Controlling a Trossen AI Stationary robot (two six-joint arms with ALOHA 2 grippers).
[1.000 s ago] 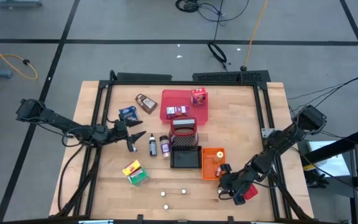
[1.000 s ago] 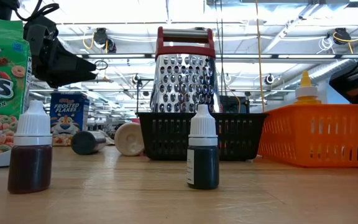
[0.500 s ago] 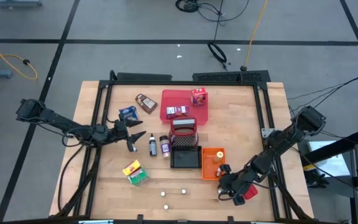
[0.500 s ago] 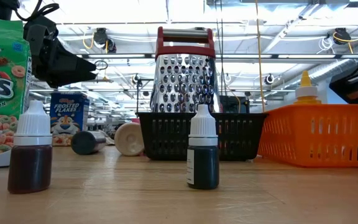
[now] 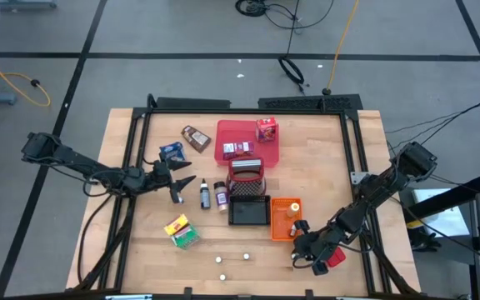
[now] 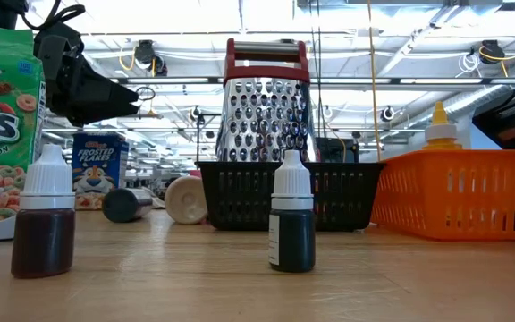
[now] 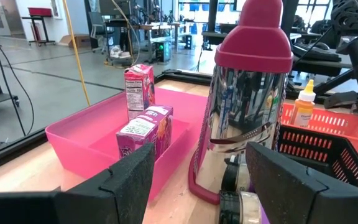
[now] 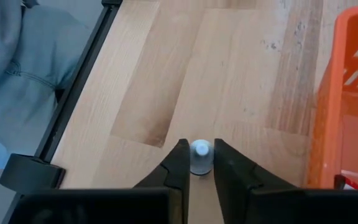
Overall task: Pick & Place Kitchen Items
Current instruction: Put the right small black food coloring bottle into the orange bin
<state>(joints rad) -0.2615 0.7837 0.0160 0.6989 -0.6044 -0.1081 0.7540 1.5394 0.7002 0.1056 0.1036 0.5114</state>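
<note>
Right wrist view: right gripper (image 8: 197, 163) pinches small white piece (image 8: 200, 150) at table's 5 o'clock; left gripper (image 5: 182, 185) open, empty; most items unplaced.

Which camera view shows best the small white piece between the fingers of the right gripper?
The right wrist view: the small white piece sits between the right gripper fingers, which are shut on it. In the high view its white top shows at the fingertips; the other views miss it.

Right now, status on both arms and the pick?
Right gripper shut on small white piece, beside orange bin. Left gripper open, empty, near the two dark bottles. Nothing blocking.
</note>
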